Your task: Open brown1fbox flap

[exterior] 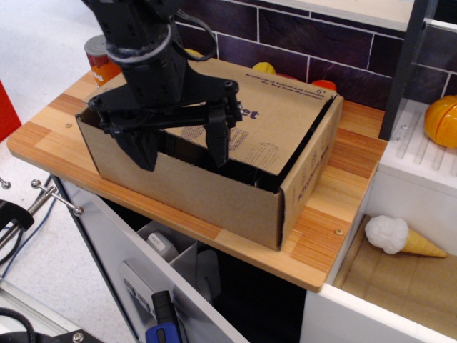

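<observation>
The brown1fbox (214,196) is a large brown cardboard box standing on the wooden counter (335,214). Its flap (282,107), printed with dark purple text and a chef-hat logo, lies sloping down into the box top, with a dark gap along its right and front edges. My black gripper (182,150) hangs over the box's front left part. Its two fingers are spread apart, the left finger (139,150) at the front wall, the right finger (218,143) over the flap's near edge. Nothing is held between them.
An orange can (100,61) stands behind the box at the left. A toy ice-cream cone (400,237) lies in the sink at the right, an orange toy (443,121) on the white rack. An open cabinet door with items behind it sits below the counter.
</observation>
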`<state>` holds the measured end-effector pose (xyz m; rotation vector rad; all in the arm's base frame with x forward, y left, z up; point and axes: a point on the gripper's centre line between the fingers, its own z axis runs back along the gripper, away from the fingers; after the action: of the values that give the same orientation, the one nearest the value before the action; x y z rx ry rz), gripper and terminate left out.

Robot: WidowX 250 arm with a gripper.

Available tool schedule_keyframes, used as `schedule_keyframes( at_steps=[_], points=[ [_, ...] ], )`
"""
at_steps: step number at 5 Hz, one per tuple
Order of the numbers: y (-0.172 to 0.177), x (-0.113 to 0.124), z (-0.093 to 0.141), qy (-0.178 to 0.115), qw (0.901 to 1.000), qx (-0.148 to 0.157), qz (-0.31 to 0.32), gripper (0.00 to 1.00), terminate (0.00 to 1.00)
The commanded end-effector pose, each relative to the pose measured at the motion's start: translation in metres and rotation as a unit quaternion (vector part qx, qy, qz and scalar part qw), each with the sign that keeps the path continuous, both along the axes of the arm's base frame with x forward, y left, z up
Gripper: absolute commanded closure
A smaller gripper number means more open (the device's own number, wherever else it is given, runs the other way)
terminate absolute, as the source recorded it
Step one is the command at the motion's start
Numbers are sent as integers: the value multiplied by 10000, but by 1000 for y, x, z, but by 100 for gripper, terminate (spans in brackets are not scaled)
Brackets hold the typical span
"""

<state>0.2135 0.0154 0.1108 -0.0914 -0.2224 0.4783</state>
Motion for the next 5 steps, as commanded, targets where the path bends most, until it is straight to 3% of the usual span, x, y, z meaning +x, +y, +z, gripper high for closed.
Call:
schedule_keyframes(
  at_steps=[1,3,5],
  points=[
    [0,0,0,0,10000,0,0,0,0],
    [5,6,-19,-201,9993,-257,-173,0,0],
    [5,22,-13,-361,9987,-97,-340,0,0]
  ],
)
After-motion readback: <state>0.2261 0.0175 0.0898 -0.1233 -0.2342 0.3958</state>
